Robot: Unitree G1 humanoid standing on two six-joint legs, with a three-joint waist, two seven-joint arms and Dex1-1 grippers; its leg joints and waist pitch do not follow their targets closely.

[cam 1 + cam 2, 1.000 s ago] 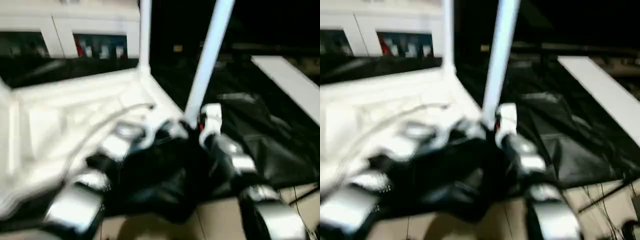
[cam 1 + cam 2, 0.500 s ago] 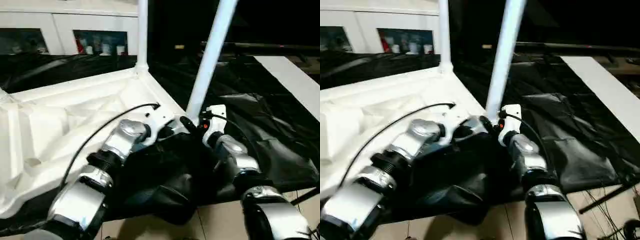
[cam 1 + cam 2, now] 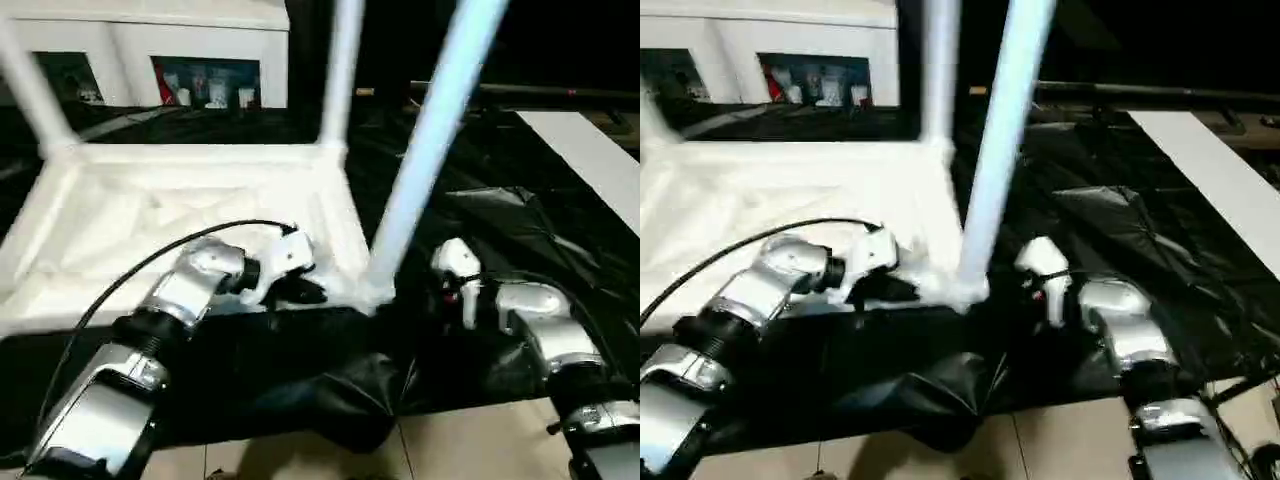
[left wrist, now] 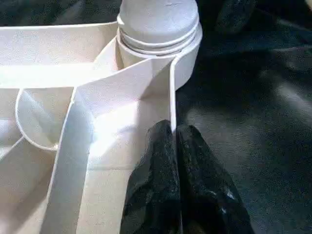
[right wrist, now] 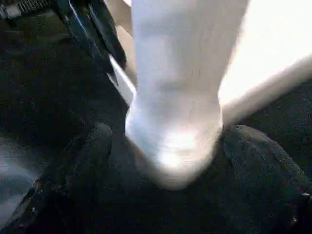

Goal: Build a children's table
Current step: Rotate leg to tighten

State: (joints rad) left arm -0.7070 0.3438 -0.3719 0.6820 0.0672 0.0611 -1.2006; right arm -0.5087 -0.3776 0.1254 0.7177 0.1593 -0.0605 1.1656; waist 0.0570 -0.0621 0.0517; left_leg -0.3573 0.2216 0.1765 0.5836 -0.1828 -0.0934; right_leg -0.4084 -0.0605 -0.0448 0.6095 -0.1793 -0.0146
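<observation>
Right hand [image 3: 440, 290] now off leg [image 3: 420, 170]

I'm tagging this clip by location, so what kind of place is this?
Probably an indoor workshop or lab: black sheeting over a tiled floor, white glass-fronted cabinets behind, and an upturned children's table.

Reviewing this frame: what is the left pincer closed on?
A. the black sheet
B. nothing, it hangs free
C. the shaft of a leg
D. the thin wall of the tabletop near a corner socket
D: in the left wrist view the left pincer has its black fingers pinched on the thin wall of the tabletop, just short of the corner socket holding a leg.
</observation>
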